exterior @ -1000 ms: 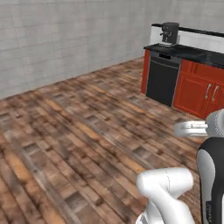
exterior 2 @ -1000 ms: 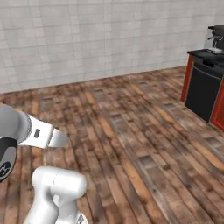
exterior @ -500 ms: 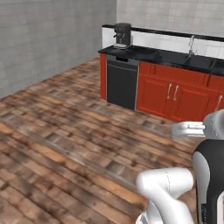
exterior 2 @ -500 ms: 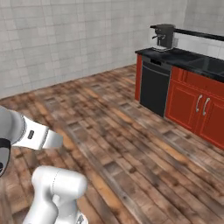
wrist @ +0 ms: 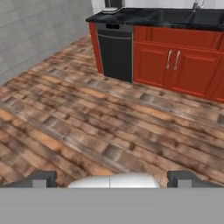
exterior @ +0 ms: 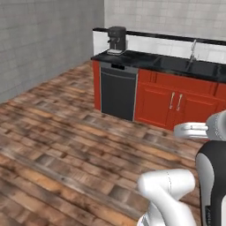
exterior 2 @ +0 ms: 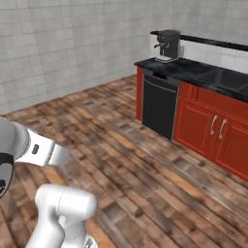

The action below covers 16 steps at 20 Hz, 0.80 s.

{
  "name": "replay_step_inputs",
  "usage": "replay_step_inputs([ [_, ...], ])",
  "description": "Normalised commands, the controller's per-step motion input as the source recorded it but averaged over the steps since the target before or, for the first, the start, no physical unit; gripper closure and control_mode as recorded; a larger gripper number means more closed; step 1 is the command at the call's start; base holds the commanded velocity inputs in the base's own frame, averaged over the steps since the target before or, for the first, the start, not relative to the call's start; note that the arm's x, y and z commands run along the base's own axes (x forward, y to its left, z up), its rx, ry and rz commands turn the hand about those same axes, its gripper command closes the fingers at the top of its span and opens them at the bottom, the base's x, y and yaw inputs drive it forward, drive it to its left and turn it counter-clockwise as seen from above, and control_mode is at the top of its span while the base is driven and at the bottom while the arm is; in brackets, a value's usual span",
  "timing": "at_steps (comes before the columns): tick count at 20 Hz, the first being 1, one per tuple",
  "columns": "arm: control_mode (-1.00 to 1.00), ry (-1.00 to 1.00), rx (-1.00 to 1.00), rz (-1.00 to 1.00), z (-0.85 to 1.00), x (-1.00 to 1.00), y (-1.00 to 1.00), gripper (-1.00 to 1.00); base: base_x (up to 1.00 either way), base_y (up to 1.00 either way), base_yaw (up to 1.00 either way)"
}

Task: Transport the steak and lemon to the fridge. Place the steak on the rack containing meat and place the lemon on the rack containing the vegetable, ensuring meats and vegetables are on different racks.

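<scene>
1. The gripper (wrist: 112,178) sits at the bottom of the hand view with its two dark fingertips (wrist: 41,178) set far apart, one at lower left and one at lower right; the jaws stand wide and hold nothing.
2. Between those tips the hand view looks down on bare wooden floor (wrist: 87,131), planks in mixed brown and orange tones running across the frame.
3. No steak, lemon or fridge can be made out in these frames, so where they lie cannot be told.
4. In the left base view a black dishwasher (exterior: 117,90) stands just right of centre in the upper half, set into the end of a run of red cabinets (exterior: 167,103) that stretches to the right edge.
5. A black countertop (exterior: 150,62) tops that run, with a dark coffee machine (exterior: 117,39) at its left end, above the dishwasher.
6. A thin metal tap (exterior: 193,48) rises from the countertop at the upper right of the left base view.
7. Grey tiled walls (exterior: 44,39) fill the upper left of that view and meet in a corner near the coffee machine.
8. In the right base view the same dishwasher (exterior 2: 159,104) is right of centre, the cabinets run to the right edge, and the coffee machine is near the top.
9. The arm (exterior: 170,194) rises white from the lower right of the left base view.
</scene>
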Motion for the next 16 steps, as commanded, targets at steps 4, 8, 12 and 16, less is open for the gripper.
replay_step_inputs([
  [4,1.0,0.0,0.0,0.0,0.0,0.0,0.0,-1.0,1.0,0.8,-0.12],
  [8,1.0,0.0,0.0,0.0,0.0,0.0,0.0,-1.0,1.0,0.77,-0.09],
  [12,1.0,0.0,0.0,0.0,0.0,0.0,0.0,-1.0,1.0,0.5,-0.07],
  [16,1.0,0.0,0.0,0.0,0.0,0.0,0.0,-1.0,1.0,0.37,-0.04],
])
